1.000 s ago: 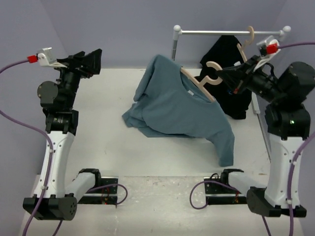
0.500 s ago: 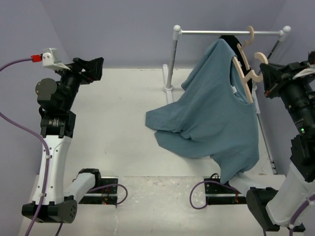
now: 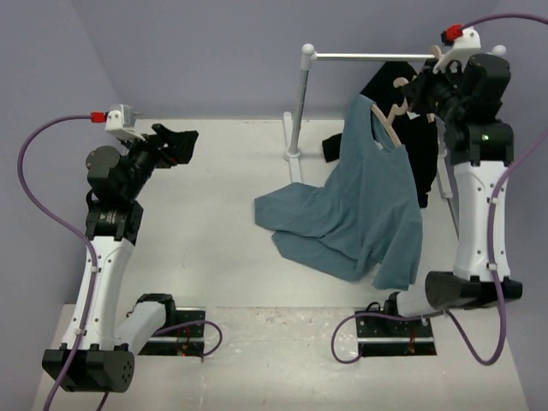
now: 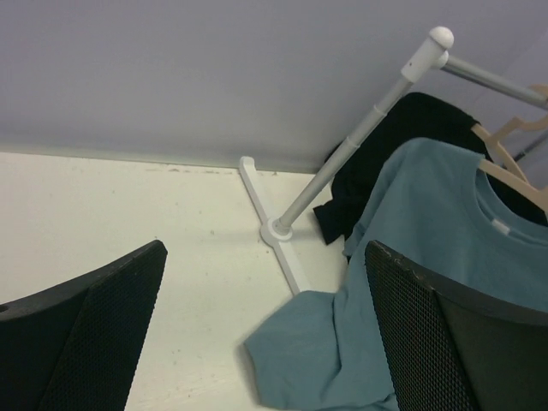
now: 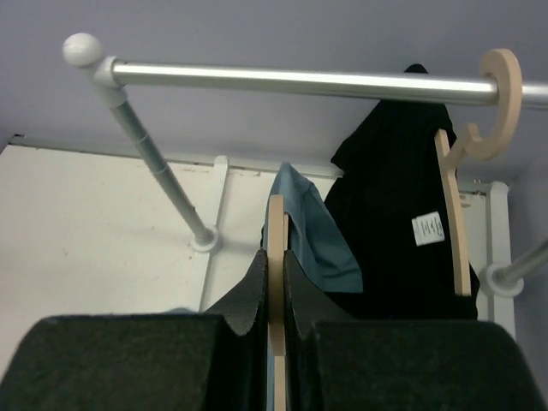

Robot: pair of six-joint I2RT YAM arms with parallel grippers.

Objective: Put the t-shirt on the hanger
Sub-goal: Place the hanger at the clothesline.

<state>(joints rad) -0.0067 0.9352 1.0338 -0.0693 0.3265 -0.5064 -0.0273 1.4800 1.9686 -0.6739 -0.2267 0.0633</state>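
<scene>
Black garment (image 5: pixel 390 205) fills rail (image 5: pixel 282 80) right end; left stretch free; t-shirt (image 3: pixel 360 205) trails over table (image 3: pixel 197 223) centre.

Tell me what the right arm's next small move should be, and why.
Probably raise the hanger toward the rail and hook it on, beside the black garment's hanger. The right claw is shut on it below the rail, with the t-shirt already draped on it.

No legible text. A white tag (image 5: pixel 427 229) on the black garment (image 5: pixel 385 188) carries dark printed marks, too small to read from the right wrist view. A pale label (image 4: pixel 499 225) sits inside the collar of the t-shirt (image 4: pixel 428 214); nothing on it can be made out.
</scene>
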